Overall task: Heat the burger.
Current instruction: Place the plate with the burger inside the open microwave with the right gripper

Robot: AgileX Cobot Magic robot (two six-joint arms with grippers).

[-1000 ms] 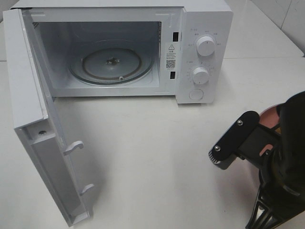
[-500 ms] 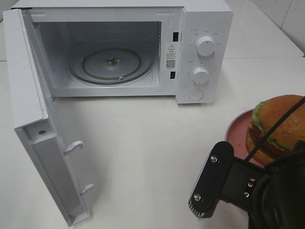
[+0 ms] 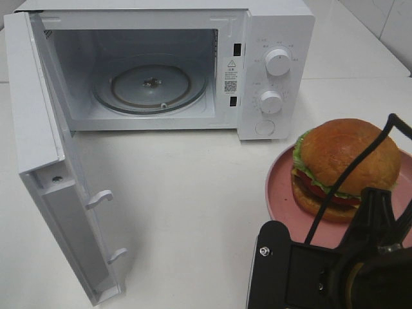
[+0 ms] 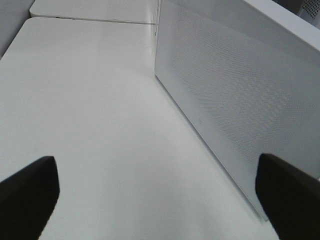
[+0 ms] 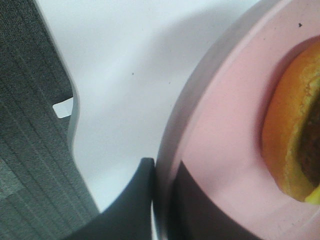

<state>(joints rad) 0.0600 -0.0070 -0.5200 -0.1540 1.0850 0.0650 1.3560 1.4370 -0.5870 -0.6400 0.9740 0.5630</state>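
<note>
A small round burger (image 3: 344, 168), orange-brown bun over green lettuce, sits on a flat pink round plate (image 3: 281, 193). The right gripper (image 5: 162, 200) pinches the plate's rim. The open white microwave (image 3: 270, 38) lies to its left. The left gripper (image 4: 159, 195) has its fingers apart, empty.

We see a smooth white table (image 3: 193, 193) under soft, even light, a seam crossing its top towards the back, a white tiled wall (image 3: 389, 22) behind its far right corner, and grey ribbed carpet floor (image 5: 30, 130) beyond its rounded edge.
</note>
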